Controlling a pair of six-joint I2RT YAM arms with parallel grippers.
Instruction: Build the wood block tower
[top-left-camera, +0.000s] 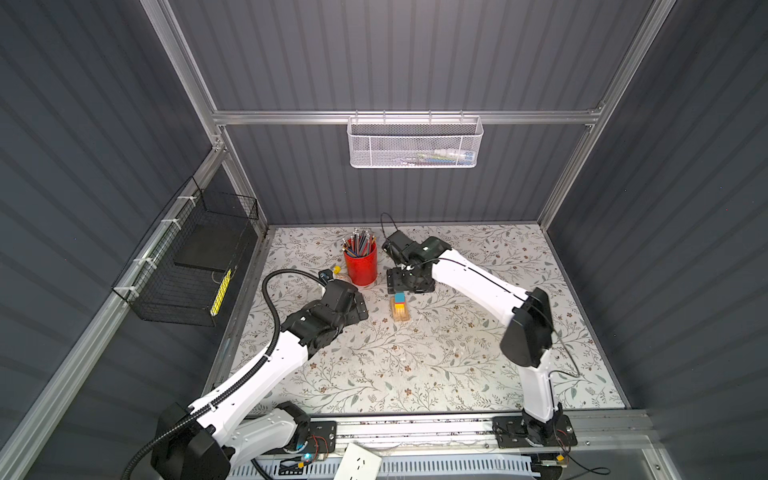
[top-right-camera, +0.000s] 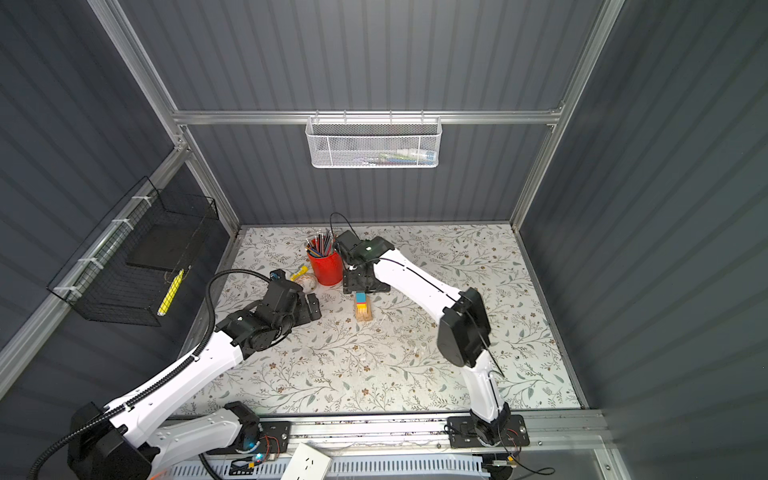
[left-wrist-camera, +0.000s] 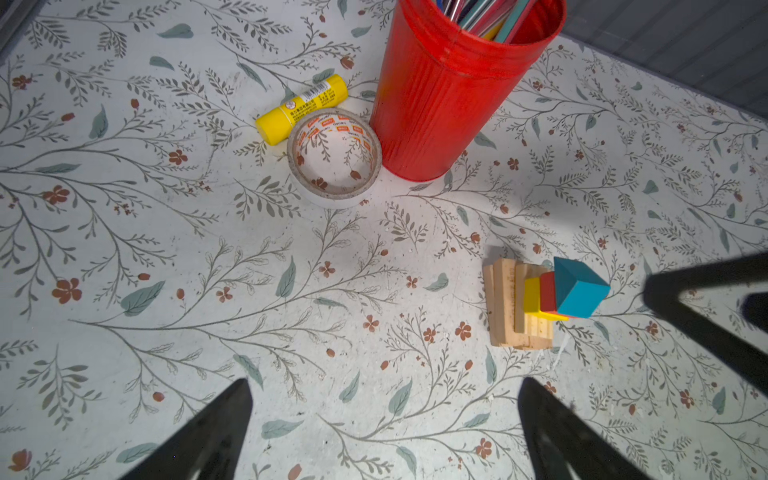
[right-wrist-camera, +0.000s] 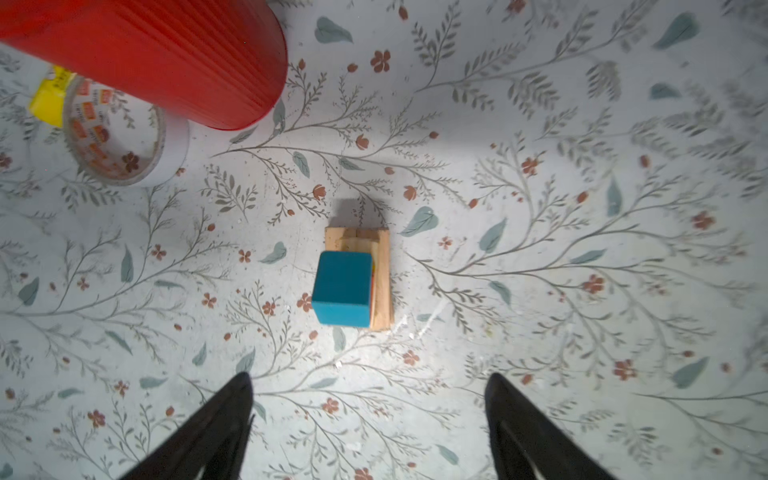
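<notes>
The wood block tower (top-left-camera: 400, 308) (top-right-camera: 363, 308) stands on the floral table in both top views. Pale planks (left-wrist-camera: 505, 307) form its base, with a yellow block (left-wrist-camera: 532, 295), a red block (left-wrist-camera: 547, 291) and a teal block (left-wrist-camera: 579, 286) stacked on them. My right gripper (right-wrist-camera: 370, 380) hovers open just behind and above the tower (right-wrist-camera: 353, 282), touching nothing; one of its fingers (left-wrist-camera: 685, 299) shows in the left wrist view. My left gripper (left-wrist-camera: 385, 383) is open and empty, to the left of the tower (top-left-camera: 359, 309).
A red pencil cup (top-left-camera: 360, 266) stands behind the tower, with a tape roll (left-wrist-camera: 334, 158) and a yellow glue stick (left-wrist-camera: 301, 110) beside it. A white mesh basket (top-left-camera: 415, 141) hangs on the back rail. A black wire basket (top-left-camera: 187, 266) hangs on the left wall.
</notes>
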